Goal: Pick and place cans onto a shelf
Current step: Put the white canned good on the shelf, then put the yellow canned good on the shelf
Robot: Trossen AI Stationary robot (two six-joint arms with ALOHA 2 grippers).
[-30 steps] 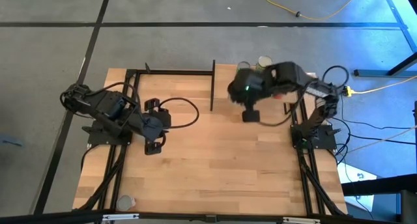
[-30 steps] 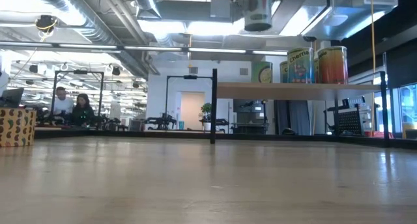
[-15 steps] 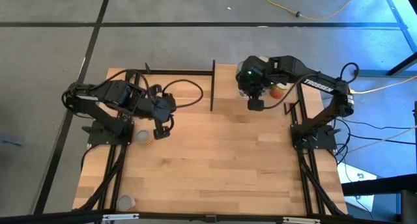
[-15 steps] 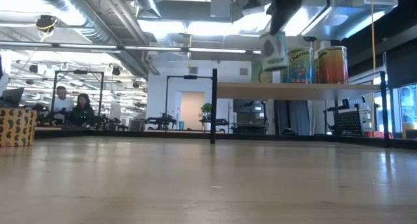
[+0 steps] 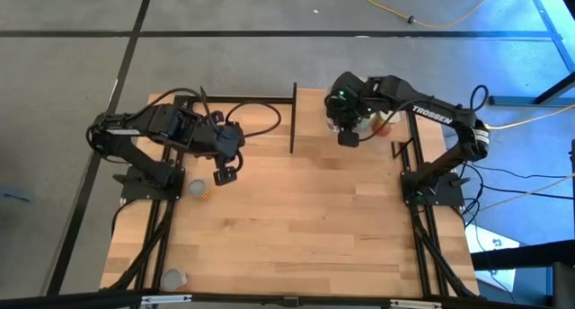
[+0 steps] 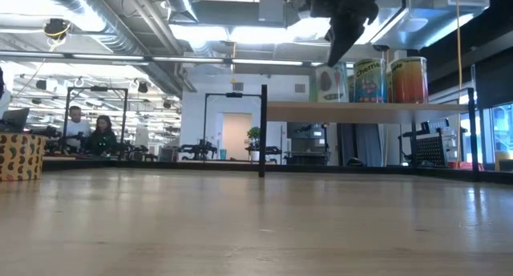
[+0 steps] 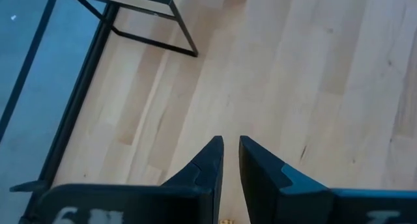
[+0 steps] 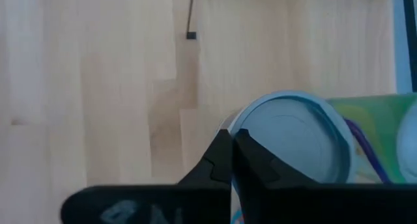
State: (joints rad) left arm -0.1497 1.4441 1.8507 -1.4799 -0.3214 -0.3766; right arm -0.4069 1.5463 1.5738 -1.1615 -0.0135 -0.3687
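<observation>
My right gripper (image 5: 348, 136) hangs over the shelf (image 5: 310, 120), shut at the rim of a green-labelled can (image 6: 329, 83) with a pale lid (image 8: 296, 142). That can stands upright at shelf level beside two more cans (image 6: 369, 80) (image 6: 409, 79), which stand on the shelf board (image 6: 385, 109). My left gripper (image 5: 223, 172) hovers over the left half of the table, its fingers (image 7: 218, 152) closed to a thin slit with nothing between them. An orange-labelled can (image 5: 199, 190) stands on the tabletop just beside it. My right gripper meets the green-labelled can at the edge of its pale lid (image 8: 242, 123), the shut fingers coming from above and slanting down. The fingers themselves hide the exact spot, so the kind of hold does not show. The can is upright, its base at the shelf board.
A black post (image 5: 294, 120) marks the shelf's left end, and a black frame (image 5: 234, 98) runs along the far left of the table. Another can (image 5: 171, 278) stands near the table's near left corner. Bare wood lies across the table's middle.
My right gripper has gone toward the far edge and down over the shelf with the can. The can came down from high up, tilted on the way, and is now upright at shelf level. My left gripper has swung toward the far edge, uncovering the orange-labelled can.
</observation>
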